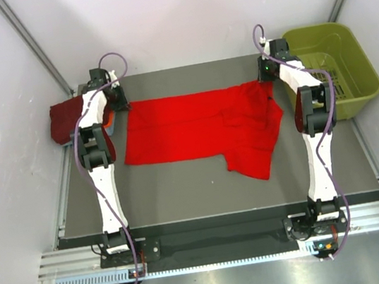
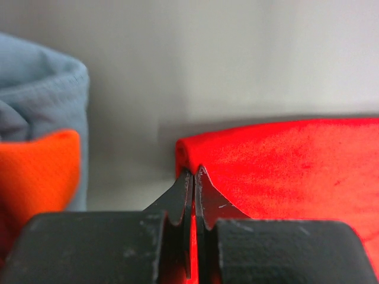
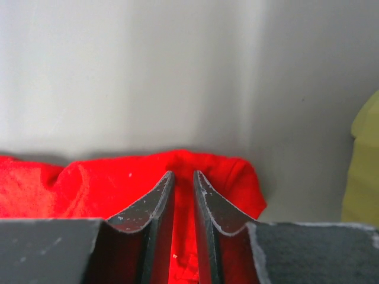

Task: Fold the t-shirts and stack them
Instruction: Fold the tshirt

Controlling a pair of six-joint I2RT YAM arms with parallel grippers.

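Visible are one red t-shirt (image 1: 194,127), three folded t-shirts (image 1: 65,121) (image 2: 35,171) (image 2: 41,94), one basket (image 1: 346,43), two grippers (image 2: 193,171) (image 3: 183,174).

Dark grey table (image 1: 183,193), matte, rectangular. Near edge, 4 to 8 o'clock, bare.

Red t-shirt (image 1: 194,123) spread flat from centre toward 12 o'clock, long axis running 9 to 3 o'clock. Left part smooth, right part creased; one flap juts toward 5 o'clock.

Folded maroon t-shirt (image 1: 65,120) at 10 o'clock corner, overhanging table's left edge. Left wrist view shows orange (image 2: 35,171) and grey-blue (image 2: 41,94) folds there, apart from red cloth.

Olive-green plastic basket (image 1: 336,48) at 2 o'clock edge; whether fully on table, cannot tell.
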